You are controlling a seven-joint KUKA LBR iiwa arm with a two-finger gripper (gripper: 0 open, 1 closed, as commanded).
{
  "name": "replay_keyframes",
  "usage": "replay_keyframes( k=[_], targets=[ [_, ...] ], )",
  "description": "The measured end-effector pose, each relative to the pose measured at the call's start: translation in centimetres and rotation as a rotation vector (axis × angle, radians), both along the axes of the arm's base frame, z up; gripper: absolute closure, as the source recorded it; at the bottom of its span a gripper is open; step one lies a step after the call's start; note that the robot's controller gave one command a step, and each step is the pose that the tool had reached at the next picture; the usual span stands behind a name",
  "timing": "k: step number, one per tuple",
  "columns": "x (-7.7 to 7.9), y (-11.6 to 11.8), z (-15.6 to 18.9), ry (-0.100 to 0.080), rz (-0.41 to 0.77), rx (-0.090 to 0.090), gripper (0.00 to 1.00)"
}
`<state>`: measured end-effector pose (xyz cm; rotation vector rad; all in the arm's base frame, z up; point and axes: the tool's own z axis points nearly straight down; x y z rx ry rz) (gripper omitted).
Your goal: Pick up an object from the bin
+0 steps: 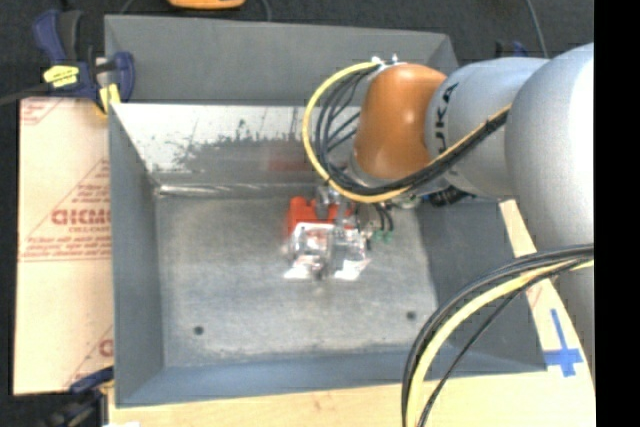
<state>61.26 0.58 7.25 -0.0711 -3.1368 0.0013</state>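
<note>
My gripper [324,263] hangs low over the middle of the bin floor, below the orange wrist cover. Its two silvery fingers stand apart, the jaws open, with a dark gap between them and nothing seen in it. A small red-orange block [301,211] lies on the floor right behind the gripper, at its far left side. The gripper's body hides the block's right part. I cannot tell whether the block touches the left finger [301,253].
The arm and its looped yellow and black cables cover the bin's right half and far right corner. The left and near parts of the grey floor show bare metal. The far wall is scratched and slopes down toward the gripper.
</note>
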Motion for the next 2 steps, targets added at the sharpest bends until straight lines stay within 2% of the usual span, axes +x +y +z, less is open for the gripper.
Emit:
replay_keyframes(
  k=[1, 2],
  targets=[
    [-0.7, 2.1, 12.2, -0.011, 0.039, 0.000, 1.00],
    [0.6, 2.0, 23.3, -0.014, 0.039, 0.000, 1.00]
  ],
)
